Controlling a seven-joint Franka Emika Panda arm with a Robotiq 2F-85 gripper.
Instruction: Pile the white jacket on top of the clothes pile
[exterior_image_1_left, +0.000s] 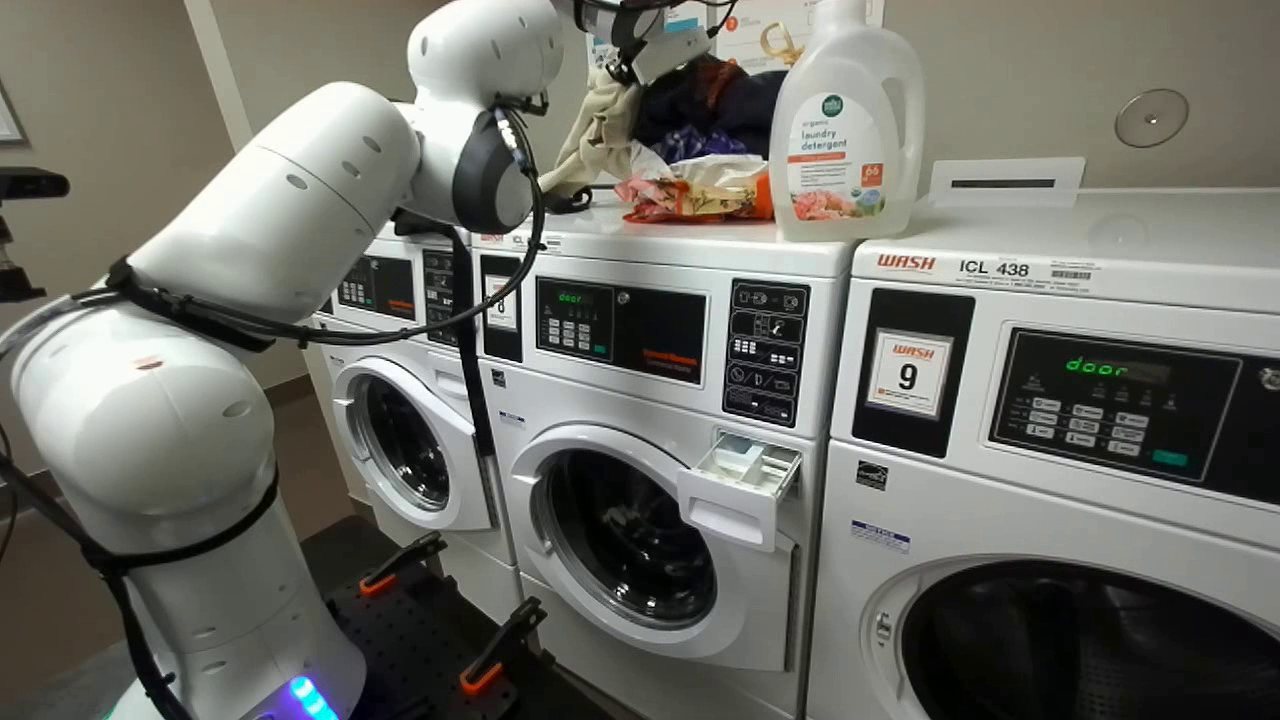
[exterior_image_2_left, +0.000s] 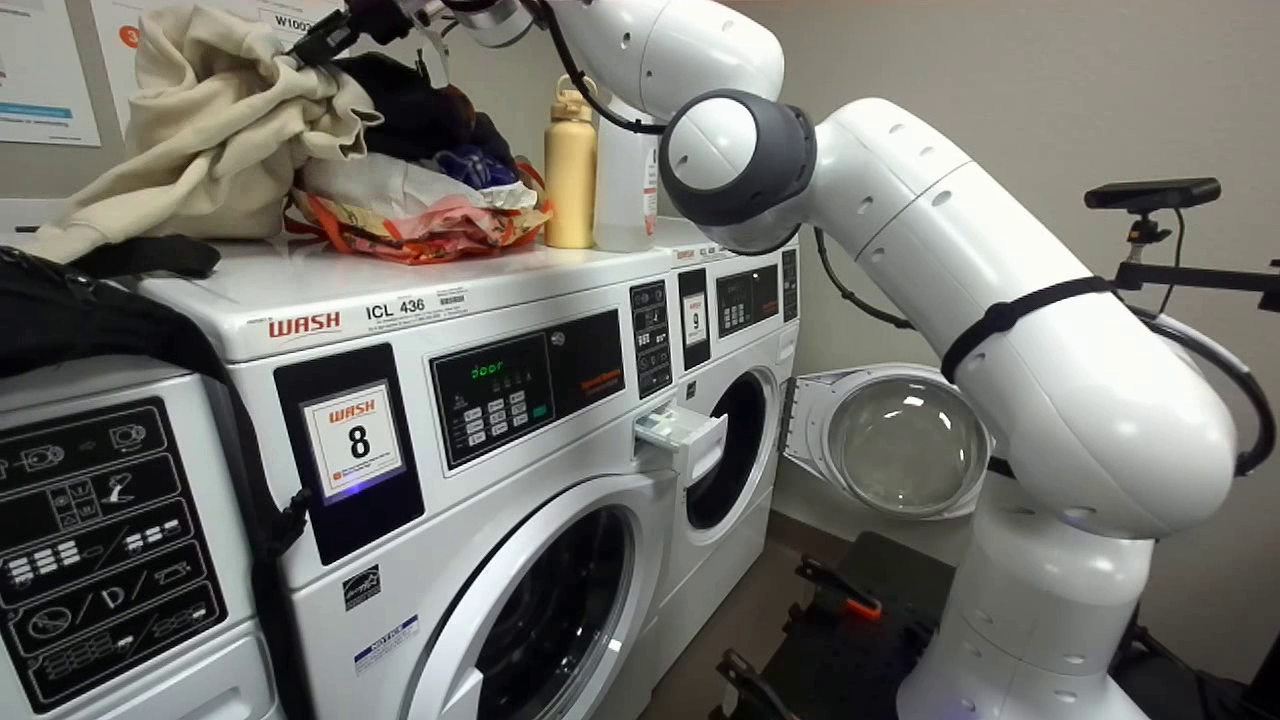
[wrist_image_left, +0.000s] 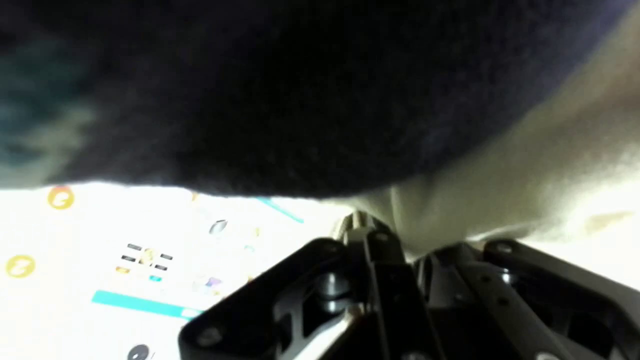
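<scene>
The white jacket, cream in colour (exterior_image_2_left: 225, 130), hangs bunched up at the left of the clothes pile, its lower part resting on the washer top in an exterior view. It also shows in an exterior view (exterior_image_1_left: 598, 130) and the wrist view (wrist_image_left: 530, 180). The clothes pile, dark garments (exterior_image_2_left: 400, 105) on a floral bag, stands right beside it; it also shows in an exterior view (exterior_image_1_left: 700, 105). My gripper (exterior_image_2_left: 308, 48) is shut on the jacket's upper part, beside the top of the pile. In the wrist view my gripper (wrist_image_left: 395, 245) has cream cloth at its fingertips, and dark cloth (wrist_image_left: 280, 100) covers the upper part.
A floral bag with orange trim (exterior_image_2_left: 430, 232) lies under the dark clothes. A detergent bottle (exterior_image_1_left: 845, 150) and a yellow bottle (exterior_image_2_left: 570, 175) stand beside the pile. A black bag with a strap (exterior_image_2_left: 90, 310) lies at the left. An open drawer (exterior_image_1_left: 735, 508) juts from the washer.
</scene>
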